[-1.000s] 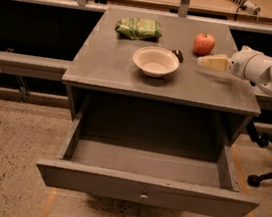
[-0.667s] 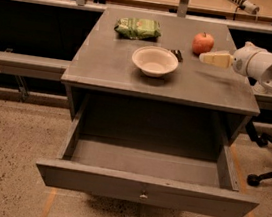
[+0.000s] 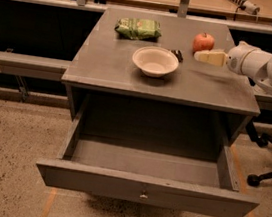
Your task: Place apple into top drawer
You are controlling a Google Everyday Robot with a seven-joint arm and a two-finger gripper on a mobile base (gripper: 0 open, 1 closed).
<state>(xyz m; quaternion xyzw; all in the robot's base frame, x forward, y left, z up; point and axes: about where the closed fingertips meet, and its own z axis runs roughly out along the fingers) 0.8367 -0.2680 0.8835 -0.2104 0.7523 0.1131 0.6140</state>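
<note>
The small red apple (image 3: 204,42) sits on the grey cabinet top (image 3: 106,66), toward its far right. My gripper (image 3: 200,56) reaches in from the right on a white arm and is just in front of the apple, close to it, holding nothing. The top drawer (image 3: 144,195) stands pulled wide open below the cabinet top, its inside bare, with a small round metal knob at the centre of its front panel.
A cream round bowl (image 3: 154,61) stands mid-top, left of the gripper. A green bag (image 3: 138,28) lies at the far left. A small dark object (image 3: 177,55) lies between bowl and apple. An office chair base (image 3: 268,164) stands to the right.
The gripper has moved a little toward the apple. The apple, bowl and drawer have not moved.
</note>
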